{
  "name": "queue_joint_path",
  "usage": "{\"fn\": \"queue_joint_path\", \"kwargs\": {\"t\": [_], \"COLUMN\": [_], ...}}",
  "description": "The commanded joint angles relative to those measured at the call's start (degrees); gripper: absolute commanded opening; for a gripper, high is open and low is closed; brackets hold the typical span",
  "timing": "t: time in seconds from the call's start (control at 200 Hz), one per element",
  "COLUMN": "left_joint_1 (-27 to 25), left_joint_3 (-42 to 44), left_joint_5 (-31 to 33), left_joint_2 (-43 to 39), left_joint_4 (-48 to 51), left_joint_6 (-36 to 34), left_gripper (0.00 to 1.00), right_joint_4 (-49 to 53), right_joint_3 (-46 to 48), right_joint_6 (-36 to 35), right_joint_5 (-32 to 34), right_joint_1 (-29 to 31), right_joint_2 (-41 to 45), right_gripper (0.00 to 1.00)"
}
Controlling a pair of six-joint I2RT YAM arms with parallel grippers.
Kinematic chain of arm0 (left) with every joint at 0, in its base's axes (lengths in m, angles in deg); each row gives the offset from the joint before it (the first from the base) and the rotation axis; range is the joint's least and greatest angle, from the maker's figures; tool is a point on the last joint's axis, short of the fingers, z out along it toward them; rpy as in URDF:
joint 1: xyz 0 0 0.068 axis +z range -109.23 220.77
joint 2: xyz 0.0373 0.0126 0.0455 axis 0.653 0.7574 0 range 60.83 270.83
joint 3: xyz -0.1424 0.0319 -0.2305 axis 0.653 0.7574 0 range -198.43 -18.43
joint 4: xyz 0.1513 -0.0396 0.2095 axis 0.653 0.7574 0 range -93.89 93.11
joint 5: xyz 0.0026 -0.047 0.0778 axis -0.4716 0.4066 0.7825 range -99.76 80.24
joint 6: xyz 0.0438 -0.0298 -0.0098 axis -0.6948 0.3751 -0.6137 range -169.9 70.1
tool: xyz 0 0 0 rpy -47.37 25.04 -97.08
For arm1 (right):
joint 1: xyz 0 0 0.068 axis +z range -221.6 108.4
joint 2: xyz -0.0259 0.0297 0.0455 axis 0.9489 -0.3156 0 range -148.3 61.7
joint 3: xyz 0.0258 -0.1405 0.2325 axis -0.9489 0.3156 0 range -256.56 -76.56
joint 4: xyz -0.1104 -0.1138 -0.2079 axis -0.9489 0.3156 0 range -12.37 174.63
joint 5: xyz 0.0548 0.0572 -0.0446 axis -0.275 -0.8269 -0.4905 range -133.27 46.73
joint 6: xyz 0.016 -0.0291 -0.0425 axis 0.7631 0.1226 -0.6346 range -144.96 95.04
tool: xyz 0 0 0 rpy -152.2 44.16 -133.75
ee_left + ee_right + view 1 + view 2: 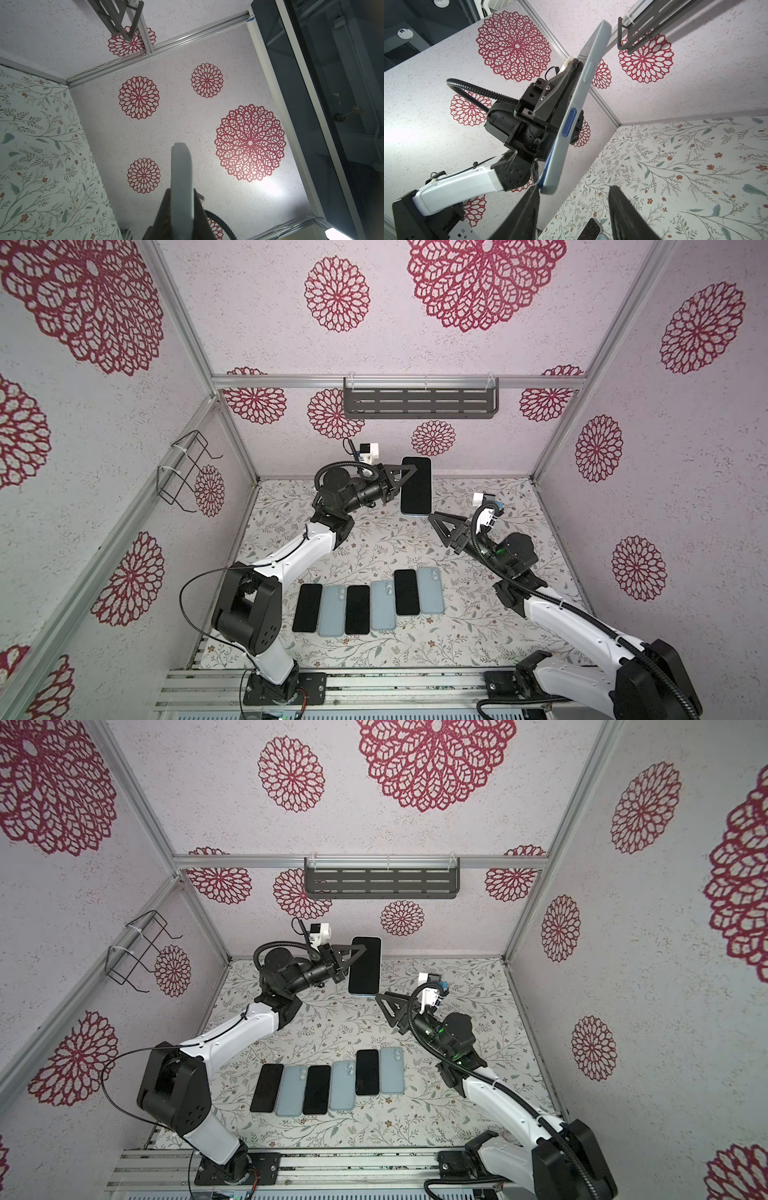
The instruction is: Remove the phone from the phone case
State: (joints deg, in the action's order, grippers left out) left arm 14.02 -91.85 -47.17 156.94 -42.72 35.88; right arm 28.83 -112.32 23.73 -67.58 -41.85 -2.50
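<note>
We see the phone (416, 485) seated in its phone case (577, 99), and the pair is held in the air above the far part of the table (478, 639), screen toward the top cameras. The left gripper (409, 472) is clamped on the phone case from the side. In the left wrist view the case's grey-blue edge (181, 187) runs straight up between the two closed fingers. In the right wrist view the case wraps the phone's side, a blue button shows through its wall, and a thin strip of blue edge shows along the rim near the lower corner.

The right gripper (436, 517) sits just below that lower corner with its jaws apart. One fingertip (536, 190) is right at the corner, and we cannot tell whether it touches. The other fingertip stands clear to the side.

Near the front of the table lies a row of six pieces, side by side. Dark-screened phones (357, 610) alternate with light blue-grey backs (383, 605) showing camera openings. We cannot tell whether anything is in those.

A dark slotted shelf (419, 402) hangs on the back wall and a wire basket (185, 472) on the left wall, both well apart from the held phone.
</note>
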Motion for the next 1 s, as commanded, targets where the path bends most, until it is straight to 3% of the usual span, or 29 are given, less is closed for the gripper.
{"fn": "queue_joint_path", "kwargs": {"t": [0.0, 0.626, 0.996], "left_joint_1": [-0.86, -2.66, -3.62], "left_joint_3": [-0.93, -0.75, 3.40], "left_joint_5": [-0.09, 0.40, 1.67], "left_joint_2": [-2.42, -3.61, -2.01], "left_joint_4": [-5.24, -8.19, -7.34], "left_joint_6": [1.31, 2.53, 1.35], "left_gripper": [0.00, 0.00, 0.00], "right_joint_4": [-3.04, -4.60, -7.71], "right_joint_3": [-0.40, -0.36, 0.36], "right_joint_6": [0.88, 3.22, 6.28], "right_joint_5": [-0.60, -2.14, -4.00], "right_joint_1": [-0.49, -1.72, -2.28], "right_joint_2": [-0.69, -4.66, -2.77], "right_gripper": [0.54, 0.41, 0.40]}}
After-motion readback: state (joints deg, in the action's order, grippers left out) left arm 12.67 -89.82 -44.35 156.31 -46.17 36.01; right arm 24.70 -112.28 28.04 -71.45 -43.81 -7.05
